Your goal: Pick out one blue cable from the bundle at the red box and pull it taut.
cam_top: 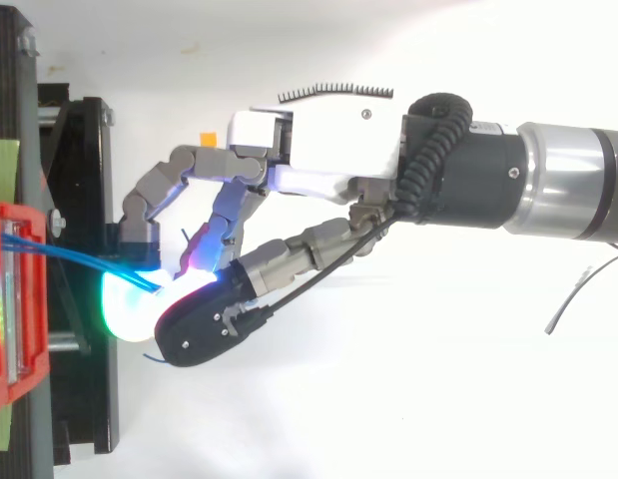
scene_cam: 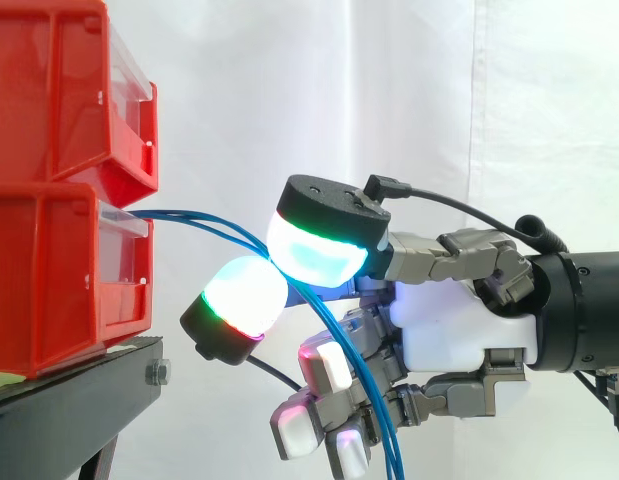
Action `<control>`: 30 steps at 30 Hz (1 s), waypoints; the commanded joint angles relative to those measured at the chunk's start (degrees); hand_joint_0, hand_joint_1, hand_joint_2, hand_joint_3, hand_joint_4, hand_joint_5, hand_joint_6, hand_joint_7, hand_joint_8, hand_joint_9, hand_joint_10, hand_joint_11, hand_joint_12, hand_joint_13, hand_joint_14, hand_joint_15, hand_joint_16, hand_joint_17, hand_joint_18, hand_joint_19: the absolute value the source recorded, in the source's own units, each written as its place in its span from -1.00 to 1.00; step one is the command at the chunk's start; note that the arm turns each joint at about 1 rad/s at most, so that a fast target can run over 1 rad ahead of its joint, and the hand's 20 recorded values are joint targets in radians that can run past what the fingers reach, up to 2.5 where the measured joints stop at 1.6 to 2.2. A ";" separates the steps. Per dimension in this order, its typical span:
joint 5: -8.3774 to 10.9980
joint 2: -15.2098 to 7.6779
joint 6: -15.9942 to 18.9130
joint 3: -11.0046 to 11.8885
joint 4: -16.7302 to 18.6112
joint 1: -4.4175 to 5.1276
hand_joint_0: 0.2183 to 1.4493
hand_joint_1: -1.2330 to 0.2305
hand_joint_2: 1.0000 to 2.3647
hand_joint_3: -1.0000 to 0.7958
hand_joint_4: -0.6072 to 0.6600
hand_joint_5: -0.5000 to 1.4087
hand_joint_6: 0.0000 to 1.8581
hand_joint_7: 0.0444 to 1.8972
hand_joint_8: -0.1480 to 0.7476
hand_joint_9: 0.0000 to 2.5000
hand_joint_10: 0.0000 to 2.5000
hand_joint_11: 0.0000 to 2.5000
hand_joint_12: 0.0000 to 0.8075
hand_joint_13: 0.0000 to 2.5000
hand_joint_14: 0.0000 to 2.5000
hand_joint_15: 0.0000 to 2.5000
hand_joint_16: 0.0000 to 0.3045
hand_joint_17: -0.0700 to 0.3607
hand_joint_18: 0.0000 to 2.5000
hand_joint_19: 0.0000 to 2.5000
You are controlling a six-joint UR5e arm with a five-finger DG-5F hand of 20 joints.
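Hand (scene_cam: 459, 325): just right of the lower red bin (scene_cam: 59, 280), about level with its front. Two glowing fingertips (scene_cam: 247, 293) closed narrowly together, pinching the blue cables (scene_cam: 194, 216) between them; other fingers curled below the palm. Blue cables: leave the bin's front, arch gently rightward to the pinch, then hang down past the palm. Bin rests on black stand (scene_cam: 79, 385)

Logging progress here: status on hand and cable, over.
Hand shut on blue cables, pinched between pads by the red box. Span to box bowed, not taut. Several strands at the pinch.
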 commanded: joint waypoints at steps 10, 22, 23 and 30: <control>0.00 -0.03 0.00 0.08 -1.39 -0.02 -0.28 -0.48 -1.00 -0.44 -0.13 -0.57 0.01 -0.22 -0.04 -0.08 -0.98 -0.50 -0.26 -0.25 -0.99 -0.64 -0.71 -0.22 -0.26 -0.52; 0.00 0.05 0.00 0.87 -3.32 -0.20 -0.48 -0.01 -1.00 -0.44 -0.09 -0.56 -0.04 -0.24 -0.01 -0.05 -0.98 -0.51 -0.22 -0.21 -0.99 -0.63 -0.69 -0.18 -0.24 -0.49; 0.00 0.05 0.00 1.05 -3.41 -0.20 -0.43 0.03 -1.00 -0.44 -0.14 -0.55 -0.04 -0.26 -0.03 -0.05 -0.98 -0.52 -0.24 -0.22 -0.99 -0.63 -0.70 -0.20 -0.25 -0.47; 0.00 0.05 0.00 1.31 -3.94 -0.20 -0.37 -0.19 -0.98 -0.28 -0.12 -0.54 -0.03 -0.21 -0.02 -0.01 -0.98 -0.50 -0.24 -0.21 -0.99 -0.63 -0.70 -0.20 -0.24 -0.48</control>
